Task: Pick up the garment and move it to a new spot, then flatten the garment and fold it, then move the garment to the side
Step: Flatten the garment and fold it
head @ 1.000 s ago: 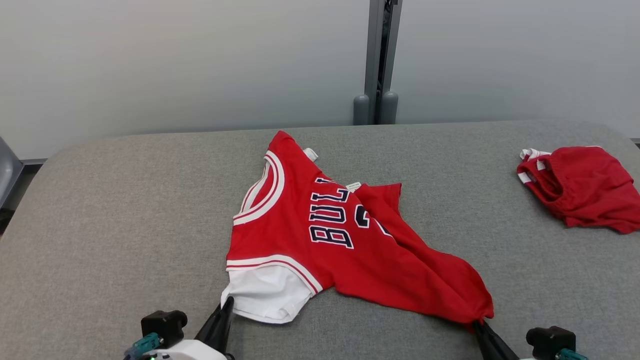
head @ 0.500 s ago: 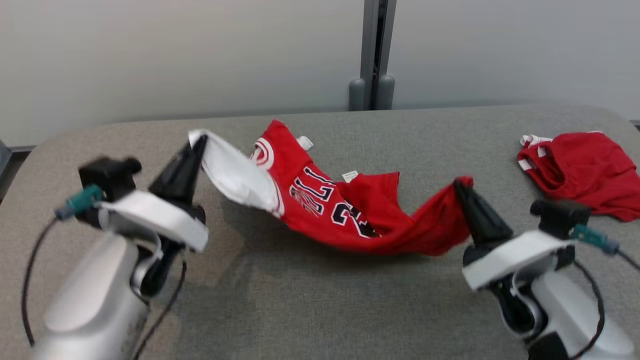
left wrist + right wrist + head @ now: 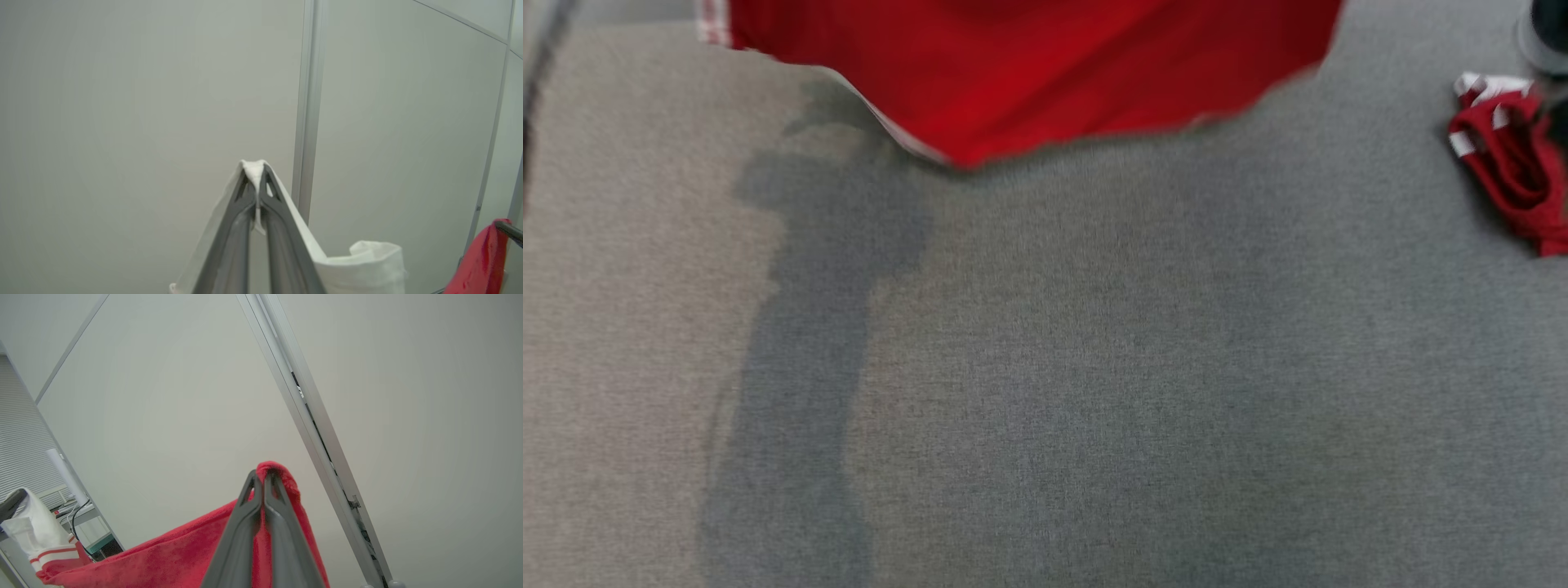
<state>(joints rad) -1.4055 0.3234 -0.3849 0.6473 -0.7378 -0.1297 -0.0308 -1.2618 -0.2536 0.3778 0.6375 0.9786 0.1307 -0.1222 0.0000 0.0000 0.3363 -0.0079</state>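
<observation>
The garment [image 3: 1029, 73] is a red jersey with white trim, hanging above the grey table [image 3: 1045, 367] at the top of the head view, its lower edge blurred. In the left wrist view my left gripper [image 3: 256, 171] is shut on the white sleeve [image 3: 359, 265] of the garment, fingers pointing up at the wall. In the right wrist view my right gripper [image 3: 261, 477] is shut on a red corner of the garment [image 3: 184, 555], which sags away to the left toward the white sleeve [image 3: 28, 526].
A second red garment with white trim [image 3: 1511, 159] lies crumpled at the table's right edge. A grey wall with a metal post [image 3: 308, 102] stands behind the table. Shadows of the arms fall on the table's left half.
Both grippers have lifted the garment off the table and up to the top of the head view. The head camera has tilted down toward the table.
</observation>
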